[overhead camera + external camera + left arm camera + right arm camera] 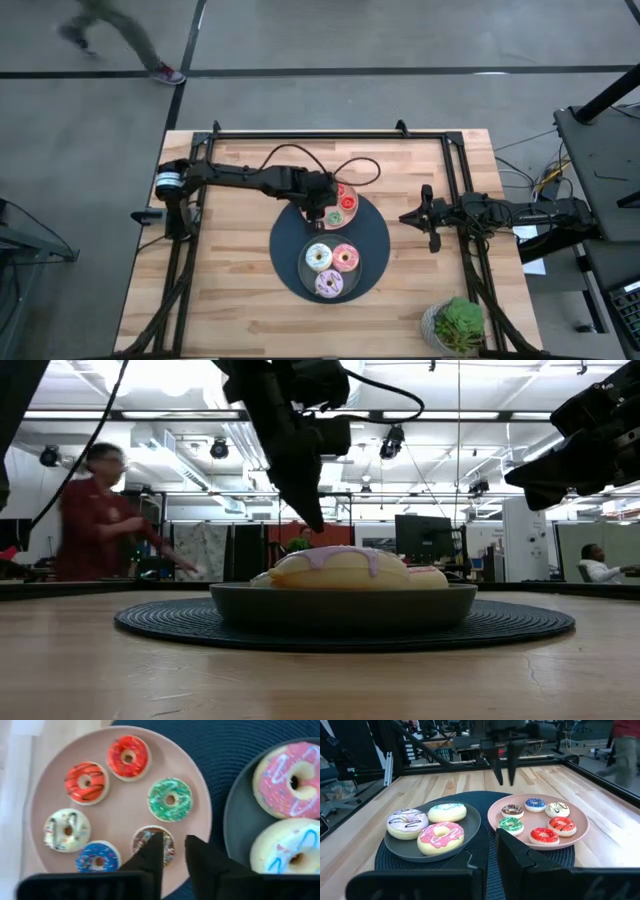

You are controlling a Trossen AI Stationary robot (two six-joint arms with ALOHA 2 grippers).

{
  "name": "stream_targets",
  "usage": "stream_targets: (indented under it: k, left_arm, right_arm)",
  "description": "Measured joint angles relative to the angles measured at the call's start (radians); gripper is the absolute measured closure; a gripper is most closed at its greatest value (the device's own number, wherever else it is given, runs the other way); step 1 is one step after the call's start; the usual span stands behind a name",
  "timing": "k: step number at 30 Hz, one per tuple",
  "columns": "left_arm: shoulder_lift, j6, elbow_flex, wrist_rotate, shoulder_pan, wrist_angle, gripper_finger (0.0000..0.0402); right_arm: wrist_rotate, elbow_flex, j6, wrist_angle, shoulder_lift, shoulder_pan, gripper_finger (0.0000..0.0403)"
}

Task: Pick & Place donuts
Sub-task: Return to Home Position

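Observation:
Six tiny donuts lie flat on the pink plate (125, 810): red (129, 757), orange-red (86, 782), green (170, 799), white (66, 829), blue (97, 861) and brown sprinkled (147, 837). Three larger donuts, pink (440, 837), lilac (407, 823) and white (447, 812), lie on the dark grey plate (472, 827). My left gripper (175, 852) hangs above the pink plate, over the brown donut's edge. Its fingers point down with a narrow gap and nothing between them (505, 780). My right gripper (408, 215) waits at the table's right side, shut and empty.
Both plates stand on a round dark woven mat (285, 240) at the table's middle. A potted plant (458, 325) stands at the near right corner. Black frame rails (330, 133) run along the table's edges. People move in the room behind (95, 510).

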Motion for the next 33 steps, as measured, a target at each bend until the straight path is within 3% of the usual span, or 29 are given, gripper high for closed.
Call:
stream_targets:
  k: [6,18,33]
  left_arm:
    - [-0.076,-0.005,-0.074,0.003,-0.047,0.085,0.0398]
    - [-0.359,-0.135,-0.365,0.002,-0.122,0.287,0.0401]
    - [-0.771,-0.143,-0.711,0.004,-0.133,0.632,0.0402]
  right_arm:
    - [0.0,0.0,0.0,0.0,0.002,0.0,0.0374]
    - [0.001,0.0,0.0,0.002,0.002,0.0,0.0374]
    - [0.0,0.0,0.0,0.0,0.002,0.0,0.0374]
